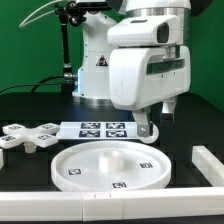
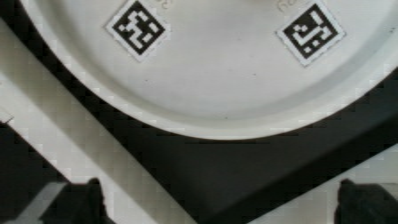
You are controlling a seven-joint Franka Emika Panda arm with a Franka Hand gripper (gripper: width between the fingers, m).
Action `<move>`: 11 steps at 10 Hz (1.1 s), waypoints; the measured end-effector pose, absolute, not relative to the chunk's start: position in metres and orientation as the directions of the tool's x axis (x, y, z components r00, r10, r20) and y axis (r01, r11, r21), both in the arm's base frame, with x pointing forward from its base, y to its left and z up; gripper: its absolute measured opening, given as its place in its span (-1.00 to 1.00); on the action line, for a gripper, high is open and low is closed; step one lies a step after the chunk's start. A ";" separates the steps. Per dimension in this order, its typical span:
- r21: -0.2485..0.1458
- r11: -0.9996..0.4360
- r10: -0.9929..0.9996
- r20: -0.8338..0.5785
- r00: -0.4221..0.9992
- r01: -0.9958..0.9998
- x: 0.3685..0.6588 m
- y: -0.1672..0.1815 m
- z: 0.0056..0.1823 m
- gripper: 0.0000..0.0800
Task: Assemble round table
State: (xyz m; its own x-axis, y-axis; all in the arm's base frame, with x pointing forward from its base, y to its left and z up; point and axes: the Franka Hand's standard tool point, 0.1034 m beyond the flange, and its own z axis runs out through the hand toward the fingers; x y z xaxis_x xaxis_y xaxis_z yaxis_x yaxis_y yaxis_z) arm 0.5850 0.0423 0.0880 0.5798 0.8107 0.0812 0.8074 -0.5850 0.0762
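Observation:
The large rimmed round disc (image 1: 110,165) lies flat on the dark table in front of the arm. It fills the upper part of the wrist view (image 2: 214,70), with two black square tags showing. The cross-shaped foot (image 1: 25,136) lies at the exterior view's left. A short white tube (image 1: 147,128) seems to lie on its side just behind the disc's right rim. My gripper (image 1: 157,113) hangs above the gap between the disc's rim and the corner of the white rails. In the wrist view the gripper (image 2: 222,205) is open, its dark fingertips (image 2: 80,205) far apart, with only table and a white strip between them.
The marker board (image 1: 98,128) lies behind the disc. White border rails run along the front (image 1: 90,210) and at the exterior view's right (image 1: 205,160). A white strip (image 2: 107,150) crosses the wrist view diagonally beside the disc. The arm's base (image 1: 95,70) stands at the back.

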 end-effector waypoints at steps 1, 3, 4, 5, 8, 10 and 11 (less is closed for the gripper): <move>0.098 -0.569 0.822 0.099 0.561 0.817 0.585 0.041 0.086 0.62; 0.101 -0.568 0.823 0.101 0.559 0.817 0.585 0.041 0.086 0.62; 0.101 -0.568 0.823 0.101 0.559 0.817 0.585 0.041 0.086 0.62; 0.106 -0.547 0.837 0.100 0.538 0.831 0.584 0.037 0.084 0.62; 0.115 -0.514 0.857 0.091 0.507 0.850 0.555 -0.008 0.058 0.62; 0.097 -0.528 0.849 0.082 0.522 0.844 0.539 -0.025 0.042 0.62; 0.091 -0.531 0.847 0.080 0.525 0.842 0.538 -0.027 0.037 0.62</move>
State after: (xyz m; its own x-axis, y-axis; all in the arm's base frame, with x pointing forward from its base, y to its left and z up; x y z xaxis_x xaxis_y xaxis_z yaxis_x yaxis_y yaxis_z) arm 0.5378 -0.0269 0.0372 0.5252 0.8472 0.0802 0.8425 -0.5310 0.0912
